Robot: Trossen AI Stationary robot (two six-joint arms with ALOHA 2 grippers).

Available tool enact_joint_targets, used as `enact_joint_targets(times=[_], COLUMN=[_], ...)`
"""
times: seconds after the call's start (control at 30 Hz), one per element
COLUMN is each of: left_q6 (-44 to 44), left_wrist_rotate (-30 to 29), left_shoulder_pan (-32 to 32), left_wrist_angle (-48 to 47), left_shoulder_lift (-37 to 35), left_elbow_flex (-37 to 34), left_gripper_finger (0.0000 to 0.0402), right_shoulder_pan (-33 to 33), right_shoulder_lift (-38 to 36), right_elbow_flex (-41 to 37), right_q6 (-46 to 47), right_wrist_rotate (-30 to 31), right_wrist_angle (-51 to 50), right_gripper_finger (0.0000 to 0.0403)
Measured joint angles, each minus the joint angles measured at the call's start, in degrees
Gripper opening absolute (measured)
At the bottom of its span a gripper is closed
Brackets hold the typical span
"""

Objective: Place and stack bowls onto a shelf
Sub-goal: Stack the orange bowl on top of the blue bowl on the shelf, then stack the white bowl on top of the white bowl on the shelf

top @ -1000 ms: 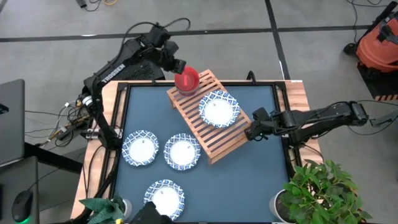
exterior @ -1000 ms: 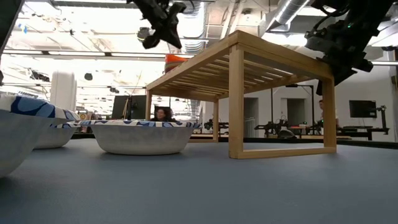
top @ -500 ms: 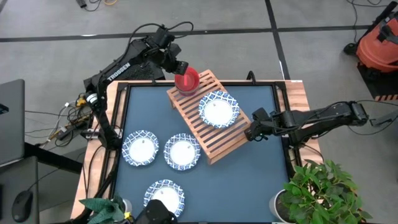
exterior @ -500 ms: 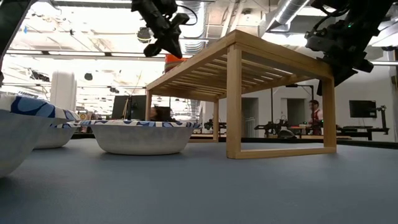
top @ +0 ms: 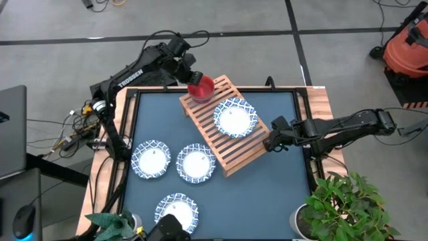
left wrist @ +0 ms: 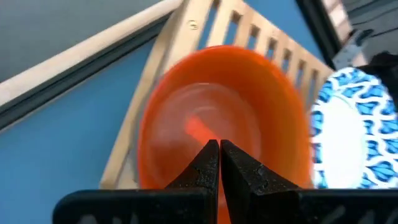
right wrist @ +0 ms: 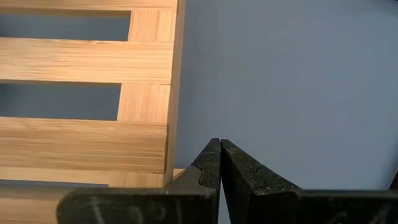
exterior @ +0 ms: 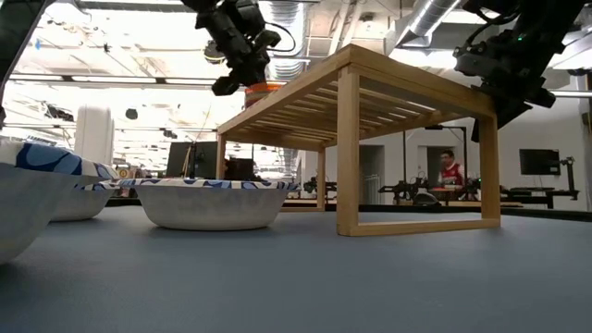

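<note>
One red bowl, plain and glossy, sits on the far end of the slatted light-wood shelf. One white, blue-rimmed dish rests mid-shelf. Three matching dishes lie on the tabletop. Left gripper, fingers pressed together, hovers at the bowl. Right gripper, fingers pressed together and holding nothing, sits beside the shelf.

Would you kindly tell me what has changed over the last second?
The left gripper, shut and empty, has moved down to the red plastic bowl on the light-wood slatted shelf. The bowl, the blue-rimmed white dishes and the right gripper beside the shelf stayed put.
</note>
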Motion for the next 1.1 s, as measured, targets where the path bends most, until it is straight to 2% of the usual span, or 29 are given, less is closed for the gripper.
enact_joint_targets(times=[0.13, 0.27, 0.37, 0.47, 0.6, 0.73, 1.1], left_q6=[-0.2, 2.0, 3.6, 5.2, 8.4, 9.2, -4.5], left_wrist_rotate=[2.5, 8.5, 11.2, 10.7, 3.1, -4.3, -24.5], left_shoulder_pan=[0.0, -0.5, -2.7, -6.4, -13.9, -22.9, -44.2], left_wrist_angle=[0.5, 0.6, -0.5, -2.9, -8.7, -15.4, -23.1], left_shoulder_lift=[-1.9, -5.9, -9.4, -13.1, -17.3, -19.9, -18.7], left_elbow_flex=[0.0, 0.0, 0.0, 0.0, 0.0, 0.0, -0.8], left_gripper_finger=[0.0, 0.0, 0.0, 0.0, 0.0016, 0.0053, 0.0192], right_shoulder_pan=[0.0, 0.0, 0.0, 0.0, 0.0, 0.0, 0.0], right_shoulder_lift=[0.0, 0.0, 0.0, 0.0, 0.0, 0.0, 0.0], right_elbow_flex=[0.0, 0.0, 0.0, 0.0, 0.0, 0.0, 0.0], right_q6=[0.0, 0.0, 0.0, 0.0, 0.1, 0.1, 0.0], right_wrist_rotate=[0.0, -0.1, -0.2, -0.2, -0.2, -0.2, -0.3], right_wrist_angle=[0.0, 0.0, 0.0, 0.0, 0.0, 0.1, 0.1], right_gripper_finger=[0.0036, 0.0036, 0.0036, 0.0036, 0.0036, 0.0036, 0.0036])
